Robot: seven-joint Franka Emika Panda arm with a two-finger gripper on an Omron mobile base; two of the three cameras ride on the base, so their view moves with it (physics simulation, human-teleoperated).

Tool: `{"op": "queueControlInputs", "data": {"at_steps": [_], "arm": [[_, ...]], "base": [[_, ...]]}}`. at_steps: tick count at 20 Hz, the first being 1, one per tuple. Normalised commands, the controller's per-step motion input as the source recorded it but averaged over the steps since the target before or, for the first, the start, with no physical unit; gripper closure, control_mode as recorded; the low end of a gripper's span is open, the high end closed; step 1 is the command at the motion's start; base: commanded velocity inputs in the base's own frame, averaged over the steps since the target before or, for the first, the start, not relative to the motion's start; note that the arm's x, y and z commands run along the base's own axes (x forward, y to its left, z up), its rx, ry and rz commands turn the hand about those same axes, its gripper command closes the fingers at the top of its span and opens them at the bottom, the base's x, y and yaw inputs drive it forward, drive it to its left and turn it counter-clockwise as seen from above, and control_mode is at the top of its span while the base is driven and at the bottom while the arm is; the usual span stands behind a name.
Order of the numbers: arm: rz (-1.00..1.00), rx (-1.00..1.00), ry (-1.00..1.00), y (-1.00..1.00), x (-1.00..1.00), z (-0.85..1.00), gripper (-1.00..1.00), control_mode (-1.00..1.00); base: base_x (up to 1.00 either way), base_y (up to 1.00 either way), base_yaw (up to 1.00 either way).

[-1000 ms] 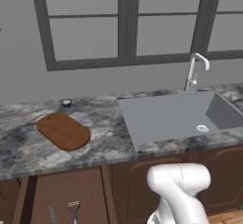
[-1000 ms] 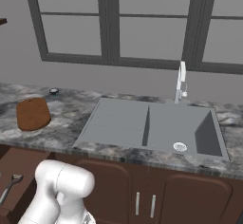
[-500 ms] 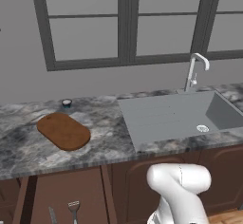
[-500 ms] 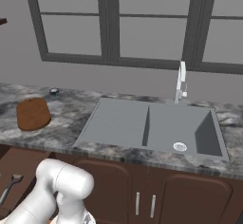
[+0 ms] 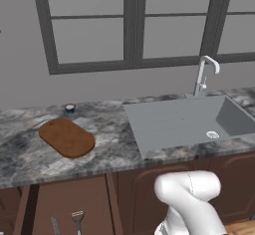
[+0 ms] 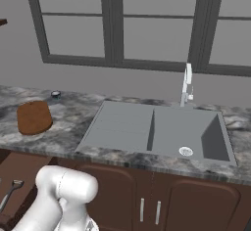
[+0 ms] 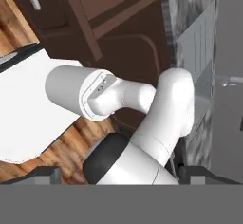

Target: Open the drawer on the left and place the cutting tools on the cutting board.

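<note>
The drawer stands open under the worktop's left front edge, with the two cutting tools lying side by side inside. The cutting board lies bare on the worktop, left of the sink, a small cup near the back edge. I cannot tell whether the gripper is open or closed.

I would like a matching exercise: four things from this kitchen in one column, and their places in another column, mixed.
Things:
1. cutting board
2. small cup
3. faucet
4. cutting tools

Places:
A. behind the sink
B. in the open drawer below the counter
C. flat on the counter, left of the sink
D. near the wall, behind the board

Pairs: 1-C, 2-D, 3-A, 4-B
</note>
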Motion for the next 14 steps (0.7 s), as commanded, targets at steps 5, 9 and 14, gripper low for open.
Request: {"op": "queueControlInputs", "data": {"at_steps": [5,9,14], "arm": [[0.01,0.03,0.05,-0.12,0.19,0.18,-1.00,-1.00],[0.00,0.16,0.00,-0.41,0.41,0.98,-1.00,-1.00],[0.00,0.22,0.05,-0.70,0.64,1.00,-1.00,-1.00]], "base": [[0.00,0.00,0.00],[0.00,0.00,0.00],[0.00,0.00,0.00]]}}
